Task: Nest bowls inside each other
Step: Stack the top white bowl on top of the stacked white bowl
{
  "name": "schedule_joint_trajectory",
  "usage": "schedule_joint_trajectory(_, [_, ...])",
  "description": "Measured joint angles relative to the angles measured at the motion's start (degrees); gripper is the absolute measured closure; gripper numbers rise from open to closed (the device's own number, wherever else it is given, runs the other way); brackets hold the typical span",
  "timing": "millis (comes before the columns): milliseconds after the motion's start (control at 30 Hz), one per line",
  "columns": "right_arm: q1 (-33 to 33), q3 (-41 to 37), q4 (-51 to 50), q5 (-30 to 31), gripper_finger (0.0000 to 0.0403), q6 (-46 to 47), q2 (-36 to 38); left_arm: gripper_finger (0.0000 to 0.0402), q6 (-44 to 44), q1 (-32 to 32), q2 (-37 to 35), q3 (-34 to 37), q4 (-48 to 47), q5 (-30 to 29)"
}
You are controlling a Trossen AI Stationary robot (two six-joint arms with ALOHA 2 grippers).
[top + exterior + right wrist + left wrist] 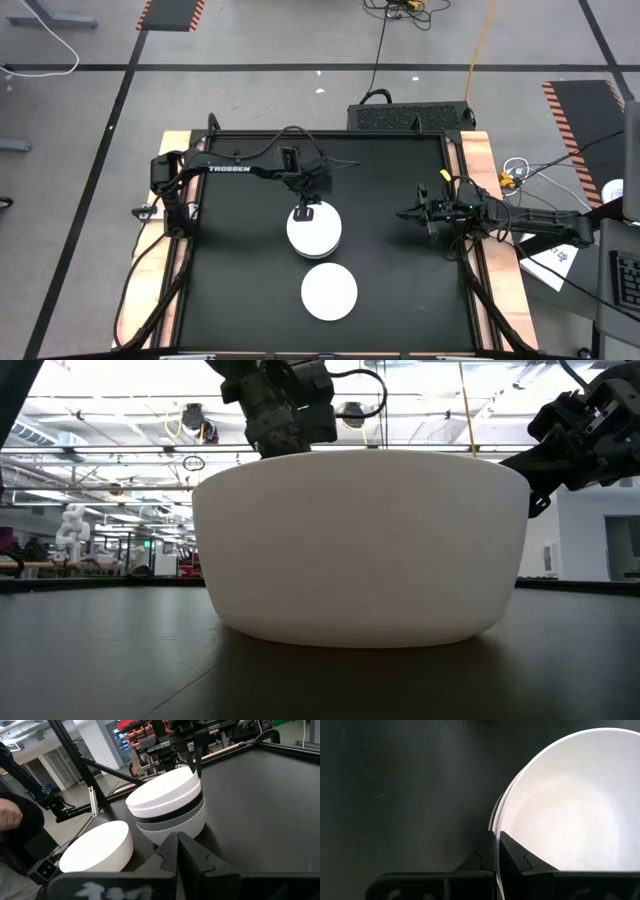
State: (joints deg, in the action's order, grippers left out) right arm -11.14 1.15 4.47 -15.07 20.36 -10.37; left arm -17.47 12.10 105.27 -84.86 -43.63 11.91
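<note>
Nested round white, grey and black bowls [167, 810] stand mid-table; we find the left gripper [304, 210] clamped on their rim. A lone white bowl [329, 291] sits nearby. The right gripper [417, 214] waits closed, apart.

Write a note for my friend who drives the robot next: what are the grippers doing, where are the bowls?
Left gripper: shut on the rim of the top white bowl of the stack at mid-table.
Right gripper: shut, empty, waiting by the table's right edge.
Done: the stack has white bowls with dark ones between; exact count unclear.
Left: one single white bowl sits apart, nearer the front. Release the rim, then nest that bowl too.
</note>
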Motion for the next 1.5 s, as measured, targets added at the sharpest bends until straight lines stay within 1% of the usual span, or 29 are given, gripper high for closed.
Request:
schedule_joint_trajectory(367, [0.0, 0.0, 0.0, 0.0, 0.0403, 0.0, 0.0, 0.0401, -0.9, -0.2, 0.2, 0.0, 0.2, -0.6])
schedule_joint_trajectory(500, [0.0, 0.0, 0.0, 0.0, 0.0403, 0.0, 0.0, 0.0401, -1.0, 0.1, 0.2, 0.0, 0.3, -4.3])
schedule_joint_trajectory(633, [0.0, 0.0, 0.0, 0.0, 0.0403, 0.0, 0.0, 0.0401, -1.1, 0.9, 0.2, 0.0, 0.4, -4.6])
schedule_joint_trajectory(733, [0.0, 0.0, 0.0, 0.0, 0.0403, 0.0, 0.0, 0.0401, -1.6, 1.2, 0.2, 0.0, 0.4, -6.4])
schedule_joint_trajectory(933, [0.0, 0.0, 0.0, 0.0, 0.0403, 0.0, 0.0, 0.0401, -1.7, 3.4, 0.2, 0.0, 0.3, -7.6])
schedule_joint_trajectory(1233, [0.0, 0.0, 0.0, 0.0, 0.0403, 0.6, 0.0, 0.0401, -1.4, 4.7, 0.2, 0.0, 0.2, -7.3])
schedule_joint_trajectory(1367, [0.0, 0.0, 0.0, 0.0, 0.0403, 0.6, 0.0, 0.0401, -1.8, 4.7, 0.2, 0.1, 0.3, -4.8])
schedule_joint_trajectory(1500, [0.0, 0.0, 0.0, 0.0, 0.0403, 0.6, 0.0, 0.0387, -2.5, 4.6, 0.3, 0.1, 0.5, -4.5])
